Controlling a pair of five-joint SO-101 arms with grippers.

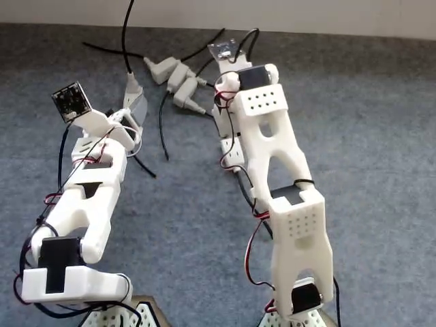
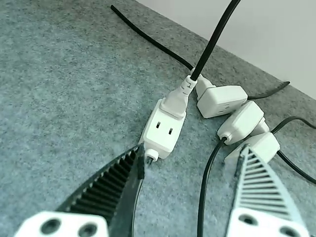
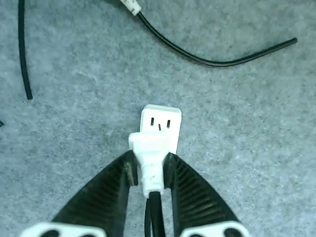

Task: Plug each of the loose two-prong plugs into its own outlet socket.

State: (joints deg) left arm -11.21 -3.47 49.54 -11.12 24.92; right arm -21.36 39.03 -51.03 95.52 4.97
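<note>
We see a white plug (image 3: 150,153), smooth and boxy with rounded shoulders, pinched between the two black ribbed fingers (image 3: 103,197) of the right gripper (image 3: 149,160), which are drawn in narrow against its sides. Its black cord (image 3: 154,212) runs back between the fingers toward the wrist. Just past the fingertips lies a white socket block (image 3: 161,118), square-cornered, its face turned up with two slim slots and a smaller mark between them. The plug's front end overlaps the block's near edge; we cannot tell whether the prongs are seated. Farther beyond the fingertips a loose black cable (image 3: 207,59) curves over the grey carpet (image 3: 247,148), which is short-piled and fuzzy.

The left gripper (image 2: 191,152) stands wide apart and holds nothing. One finger is black with a sawtooth ridge (image 2: 111,185), the other pale and ribbed (image 2: 259,182). A second socket (image 2: 162,129), glossy white and oblong with two slots, lies just off the black fingertip, its moulded strain relief leading to a thick black lead (image 2: 212,44). Near the pale fingertip we see three white plug bodies (image 2: 242,122) bunched together, blocky and rounded. A thin black wire (image 2: 205,182) runs through the gap between the fingers.
</note>
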